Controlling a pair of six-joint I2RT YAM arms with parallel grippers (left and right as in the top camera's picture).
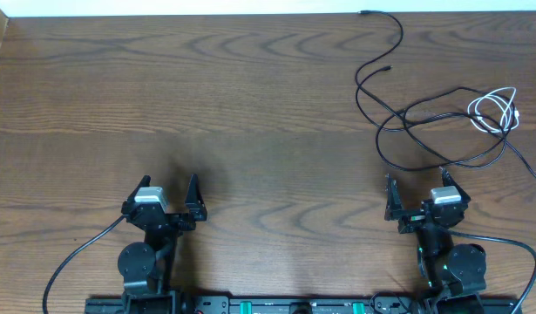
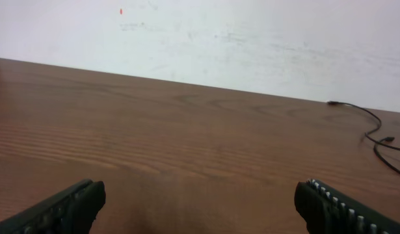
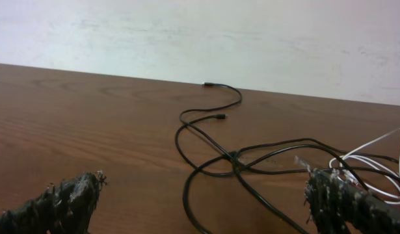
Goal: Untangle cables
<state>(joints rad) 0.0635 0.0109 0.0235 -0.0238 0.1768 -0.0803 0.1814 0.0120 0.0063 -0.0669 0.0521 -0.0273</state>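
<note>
Both arms crouch at the near edge of the brown wooden table [image 1: 250, 105], left end effector [image 1: 170, 185] and right end effector [image 1: 417, 183] wide open, empty. Beyond the right one, a long thin black cord [image 1: 398, 122] sprawls, overlapping a coiled white cord [image 1: 498, 109].

A dark wood-grain table [image 1: 250, 105] carries 2 cables at its far right: 1 long thin black cord [image 3: 233, 158] sprawled in loose crossing loops, and 1 shorter white cord [image 1: 487, 118] coiled, overlapping the black loops' right end.
</note>
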